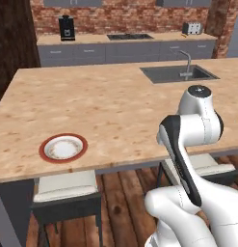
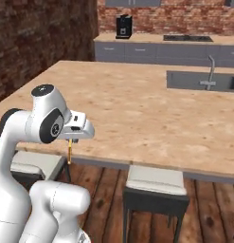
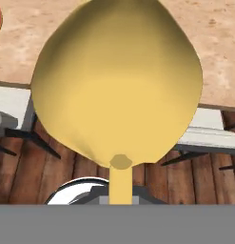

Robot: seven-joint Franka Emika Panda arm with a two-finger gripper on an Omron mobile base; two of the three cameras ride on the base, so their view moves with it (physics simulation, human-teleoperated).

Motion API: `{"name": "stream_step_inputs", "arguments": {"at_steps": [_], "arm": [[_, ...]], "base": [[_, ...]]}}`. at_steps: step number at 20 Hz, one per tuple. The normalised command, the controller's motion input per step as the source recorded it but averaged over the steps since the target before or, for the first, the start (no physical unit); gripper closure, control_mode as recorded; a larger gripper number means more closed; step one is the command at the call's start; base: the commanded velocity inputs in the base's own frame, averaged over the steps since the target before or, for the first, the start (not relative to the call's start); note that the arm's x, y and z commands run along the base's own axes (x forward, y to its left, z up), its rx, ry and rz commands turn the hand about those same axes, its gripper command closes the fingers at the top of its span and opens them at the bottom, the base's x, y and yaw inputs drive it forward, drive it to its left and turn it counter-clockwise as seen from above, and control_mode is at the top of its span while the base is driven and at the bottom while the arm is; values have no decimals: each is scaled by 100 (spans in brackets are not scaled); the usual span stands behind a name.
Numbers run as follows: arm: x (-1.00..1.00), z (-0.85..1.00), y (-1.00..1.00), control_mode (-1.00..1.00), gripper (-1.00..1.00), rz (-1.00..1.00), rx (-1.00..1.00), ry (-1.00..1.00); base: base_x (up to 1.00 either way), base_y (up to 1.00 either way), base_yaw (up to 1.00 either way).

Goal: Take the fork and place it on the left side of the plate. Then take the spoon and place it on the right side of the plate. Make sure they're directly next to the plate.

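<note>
Gripper (image 2: 70, 140) clamped on the spoon (image 3: 117, 81); we see its yellow bowl close up in the hand view, and its handle hanging below the hand in the right base view, just off the counter (image 1: 106, 101) edge. We find the plate (image 1: 63, 147) on that counter, near its front edge, above a stool (image 1: 65, 185).

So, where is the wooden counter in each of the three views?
Left base view: wooden counter across the middle.
Right base view: across the middle.
Hand view: a strip along the top, behind the spoon.
Shared landmark: white stool seats below its near edge.
</note>
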Motion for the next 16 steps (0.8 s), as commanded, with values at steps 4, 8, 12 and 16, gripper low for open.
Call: {"name": "stream_step_inputs", "arguments": {"at_steps": [4,8,12,16], "arm": [[0,0,0,100,100,0,0,0],[0,0,0,100,100,0,0,0],[0,0,0,100,100,0,0,0],[0,0,0,100,100,0,0,0]], "base": [[43,100,-30],[30,99,-25],[27,65,-12],[35,22,-1]]}}
